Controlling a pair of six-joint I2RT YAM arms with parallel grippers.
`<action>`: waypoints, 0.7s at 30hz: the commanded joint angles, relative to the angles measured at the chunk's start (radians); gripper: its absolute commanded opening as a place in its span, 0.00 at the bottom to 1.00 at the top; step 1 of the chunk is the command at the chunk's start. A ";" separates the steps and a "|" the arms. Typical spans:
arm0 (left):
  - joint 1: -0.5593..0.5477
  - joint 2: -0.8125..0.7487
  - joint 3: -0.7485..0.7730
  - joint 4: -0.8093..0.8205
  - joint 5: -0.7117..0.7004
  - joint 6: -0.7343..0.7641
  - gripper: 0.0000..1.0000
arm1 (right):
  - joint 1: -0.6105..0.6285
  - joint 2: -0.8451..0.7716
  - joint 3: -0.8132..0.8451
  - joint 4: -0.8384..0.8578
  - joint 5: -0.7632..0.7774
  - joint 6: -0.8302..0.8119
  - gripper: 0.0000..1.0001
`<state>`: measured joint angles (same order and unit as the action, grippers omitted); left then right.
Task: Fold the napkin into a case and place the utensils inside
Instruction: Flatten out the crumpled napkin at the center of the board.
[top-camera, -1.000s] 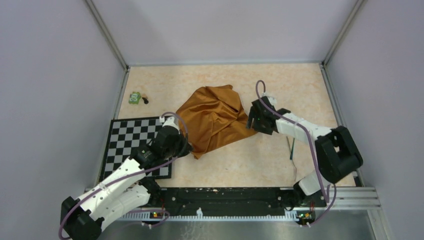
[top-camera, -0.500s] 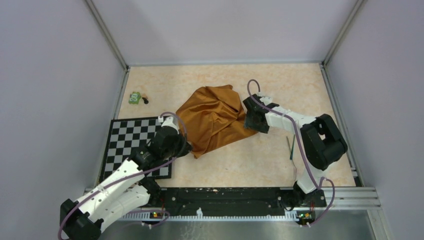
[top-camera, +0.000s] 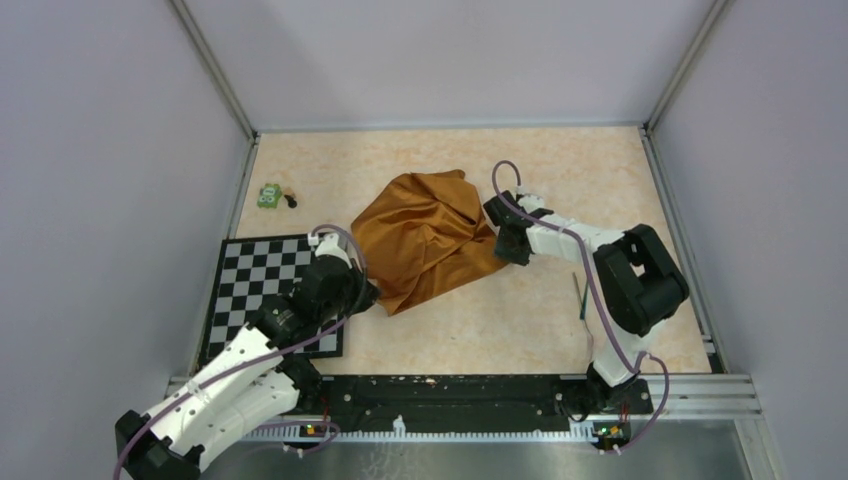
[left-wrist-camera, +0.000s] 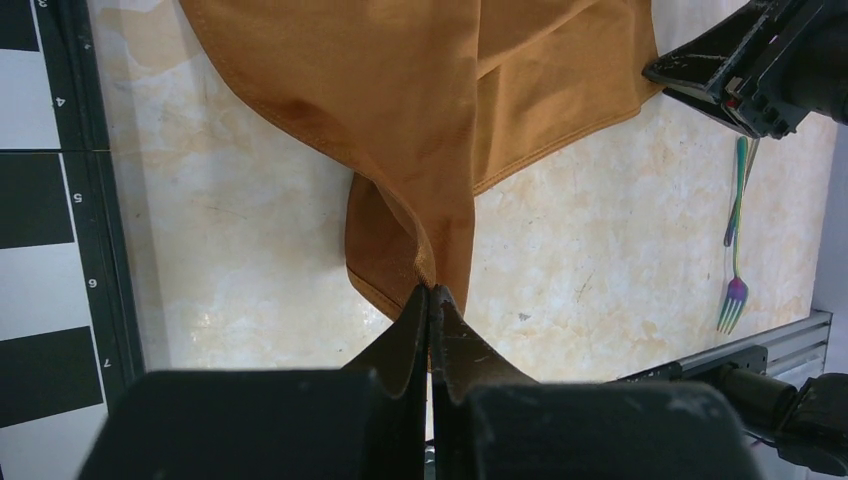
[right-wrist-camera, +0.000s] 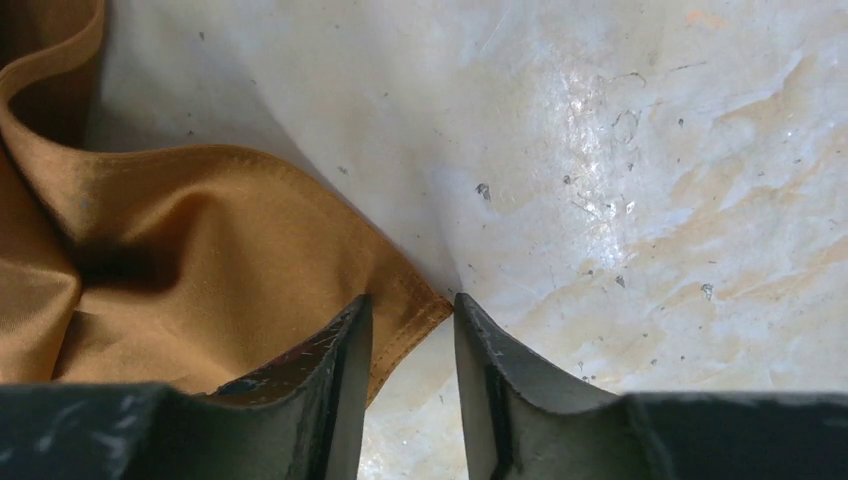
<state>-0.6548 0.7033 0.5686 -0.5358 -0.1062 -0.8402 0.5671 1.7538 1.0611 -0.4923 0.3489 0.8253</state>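
The rust-orange napkin (top-camera: 425, 240) lies rumpled in the middle of the table. My left gripper (top-camera: 368, 297) is shut on its near-left corner; in the left wrist view the cloth (left-wrist-camera: 420, 90) runs up into a pinched fold between the closed fingertips (left-wrist-camera: 432, 290). My right gripper (top-camera: 500, 235) is low at the napkin's right corner. In the right wrist view that corner (right-wrist-camera: 200, 230) lies between its jaws (right-wrist-camera: 412, 305), which stand apart with a gap around it. The utensils (top-camera: 583, 295) lie at the near right; an iridescent fork (left-wrist-camera: 737, 230) shows in the left wrist view.
A black-and-white checkered mat (top-camera: 262, 290) lies at the near left, under my left arm. A small green toy (top-camera: 269, 196) sits at the far left. Walls close in the table on three sides.
My right gripper has moved left onto the napkin's right corner and its jaws have narrowed. The left gripper has barely moved.
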 joint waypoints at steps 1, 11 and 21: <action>0.003 -0.030 0.036 0.010 -0.052 0.002 0.00 | 0.007 -0.007 -0.053 0.070 0.013 0.004 0.27; 0.003 0.030 0.165 0.039 -0.169 0.067 0.00 | -0.009 -0.451 -0.138 0.233 0.061 -0.255 0.00; 0.003 0.083 0.170 0.071 -0.128 0.085 0.00 | -0.023 -0.601 -0.168 -0.190 0.026 -0.101 0.00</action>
<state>-0.6544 0.7765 0.7238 -0.5007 -0.2436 -0.7757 0.5514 1.1824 0.9302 -0.4610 0.3996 0.6563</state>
